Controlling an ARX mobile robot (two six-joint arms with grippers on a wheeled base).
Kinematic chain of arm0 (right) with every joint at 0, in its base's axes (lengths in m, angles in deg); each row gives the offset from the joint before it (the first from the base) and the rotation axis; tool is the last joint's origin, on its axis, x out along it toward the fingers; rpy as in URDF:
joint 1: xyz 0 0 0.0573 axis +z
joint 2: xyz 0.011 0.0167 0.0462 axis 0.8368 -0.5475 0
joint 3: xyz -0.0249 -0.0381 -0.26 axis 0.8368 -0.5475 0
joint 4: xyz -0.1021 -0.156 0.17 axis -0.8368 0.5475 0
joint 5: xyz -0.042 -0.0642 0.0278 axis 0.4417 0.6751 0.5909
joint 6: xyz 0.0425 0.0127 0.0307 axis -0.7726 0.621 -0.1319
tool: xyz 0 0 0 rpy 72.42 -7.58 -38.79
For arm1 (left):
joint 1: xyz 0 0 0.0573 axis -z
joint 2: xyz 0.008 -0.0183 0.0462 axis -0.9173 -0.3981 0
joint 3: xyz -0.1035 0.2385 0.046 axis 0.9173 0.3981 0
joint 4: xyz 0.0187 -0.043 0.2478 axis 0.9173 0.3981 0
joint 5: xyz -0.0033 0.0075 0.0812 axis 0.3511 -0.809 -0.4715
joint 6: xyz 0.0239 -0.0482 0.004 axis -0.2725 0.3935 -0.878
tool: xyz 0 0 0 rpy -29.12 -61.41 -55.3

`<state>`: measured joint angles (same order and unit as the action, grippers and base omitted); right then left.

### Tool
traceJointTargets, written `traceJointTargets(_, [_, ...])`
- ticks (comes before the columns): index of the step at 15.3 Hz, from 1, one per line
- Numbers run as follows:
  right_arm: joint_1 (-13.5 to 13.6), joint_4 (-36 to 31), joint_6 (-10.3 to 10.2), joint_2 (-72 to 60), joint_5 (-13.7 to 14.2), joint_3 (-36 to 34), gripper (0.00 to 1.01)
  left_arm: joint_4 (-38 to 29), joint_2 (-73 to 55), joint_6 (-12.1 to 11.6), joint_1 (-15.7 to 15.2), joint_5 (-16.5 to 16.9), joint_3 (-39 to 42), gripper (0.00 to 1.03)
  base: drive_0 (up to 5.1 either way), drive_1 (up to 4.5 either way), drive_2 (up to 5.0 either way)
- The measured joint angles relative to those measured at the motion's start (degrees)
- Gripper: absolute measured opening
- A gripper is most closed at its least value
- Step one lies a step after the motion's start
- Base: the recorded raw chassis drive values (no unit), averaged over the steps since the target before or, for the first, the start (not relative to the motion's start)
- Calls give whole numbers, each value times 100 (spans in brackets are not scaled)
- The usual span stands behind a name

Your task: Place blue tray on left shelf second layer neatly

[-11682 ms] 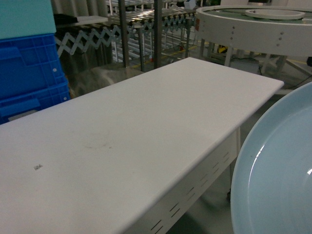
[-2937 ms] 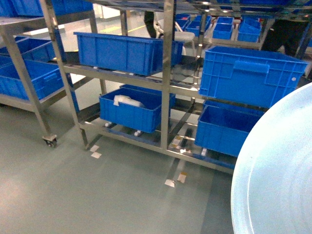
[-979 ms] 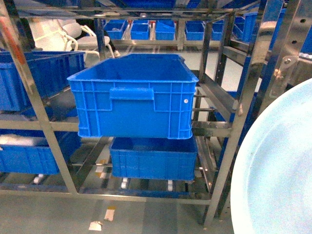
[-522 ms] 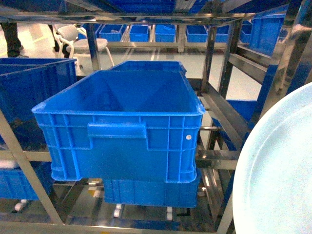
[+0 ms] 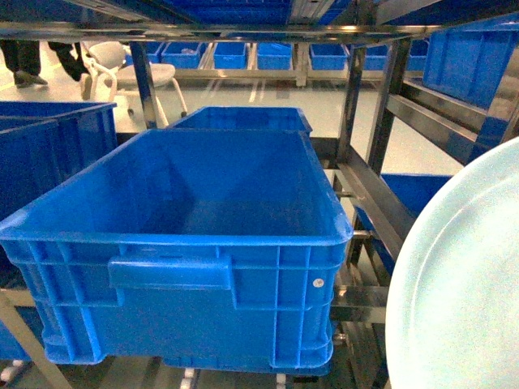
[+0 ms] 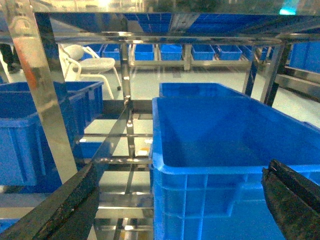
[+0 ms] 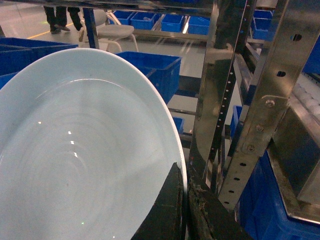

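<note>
Nearest the head camera, at the lower right edge, is the blue tray point(image 5: 462, 284). It is pale sky-blue smooth plastic, shallow and rounded, with a low raised rim, and it is only partly in frame. In the right wrist view the tray point(image 7: 80, 150) fills the left side, showing faint concentric rings and small glints on its glossy inside. The right gripper point(image 7: 186, 210), with dark, scuffed fingers, is clamped on the tray's rim, one finger on each side of the edge. The tray is held in the air, not resting on any shelf.

Just beyond the tray stands a steel upright point(image 7: 267, 105). It is shiny, flat-sided and drilled with small holes, and a second mirror-bright post point(image 7: 217, 85) is beside it.

In the left wrist view the left gripper point(image 6: 185, 200) has its two dark fingers spread wide apart at the lower corners, holding nothing.

Directly ahead a large blue crate point(image 5: 182, 267) sits on a level of the steel rack, filling most of the head view. It is deep, rectangular, bright-blue ribbed plastic with a moulded handle on its near wall, and it holds nothing. A second similar crate point(image 5: 243, 118) stands right behind it. Another crate point(image 5: 49, 154) sits in the bay to the left.

Farther back lie a pale glossy floor, a white chair point(image 5: 122, 65), a row of small blue bins point(image 5: 268, 55) and a person's legs point(image 5: 24, 61).
</note>
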<state>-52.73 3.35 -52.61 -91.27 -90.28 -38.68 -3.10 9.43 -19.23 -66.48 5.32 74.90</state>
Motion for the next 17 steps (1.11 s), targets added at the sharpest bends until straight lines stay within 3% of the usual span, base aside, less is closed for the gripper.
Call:
traceJointTargets(3, [-2,-33,0,7,2,2,2,-44,0,-2,2,4,0,98,-156,-156,-156])
traceJointTargets(17, [2,-7,0,7,0,-2,2,-20,0,-2,-4,-9,0,98,166,166,166])
